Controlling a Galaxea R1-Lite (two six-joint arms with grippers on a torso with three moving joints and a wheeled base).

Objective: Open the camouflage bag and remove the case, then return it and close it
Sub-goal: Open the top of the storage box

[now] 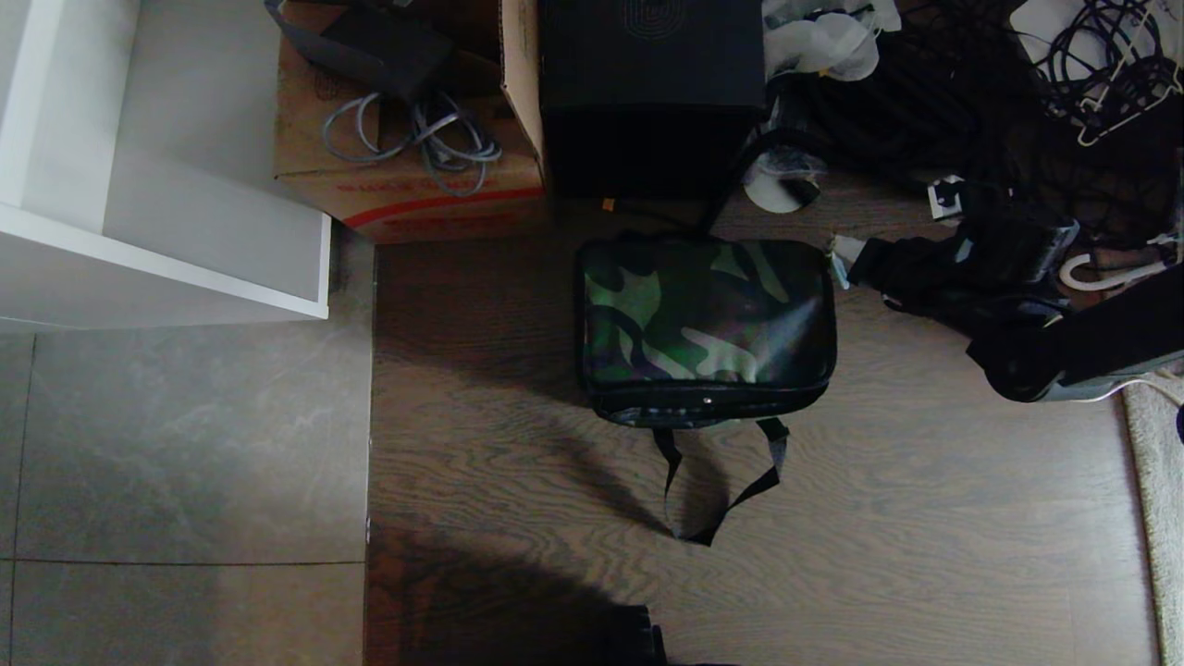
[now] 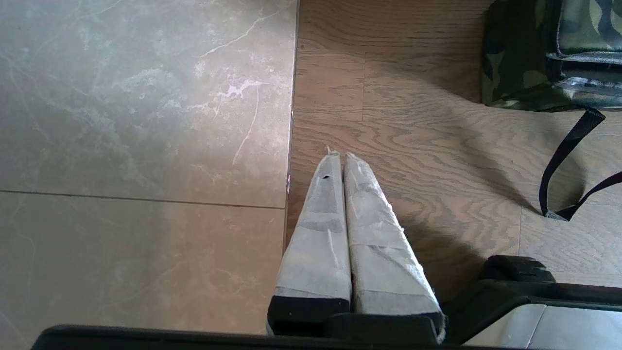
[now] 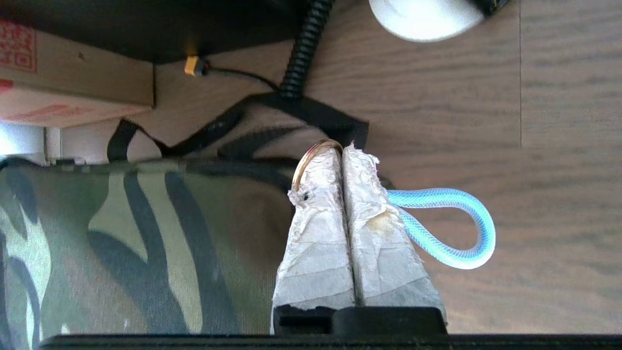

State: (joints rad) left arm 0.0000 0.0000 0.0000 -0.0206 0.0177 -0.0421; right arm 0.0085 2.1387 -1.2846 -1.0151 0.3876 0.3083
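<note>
The camouflage bag (image 1: 708, 324) lies closed on the wooden floor, with one black strap handle (image 1: 717, 490) trailing toward me. My right gripper (image 1: 838, 254) is at the bag's far right corner. In the right wrist view this gripper (image 3: 342, 148) is shut on a gold zip-pull ring (image 3: 303, 163), and a light blue cord loop (image 3: 466, 228) sticks out beside the fingers, over the floor beside the bag. My left gripper (image 2: 340, 154) hangs shut and empty above the floor, left of the bag (image 2: 534, 53). The case is hidden.
A brown cardboard box (image 1: 407, 176) and a tall black box (image 1: 652, 92) stand just behind the bag. A white shelf unit (image 1: 166, 231) is at the left. Tangled black cables (image 1: 1017, 92) fill the back right, and a rug edge (image 1: 1156, 481) lies at the right.
</note>
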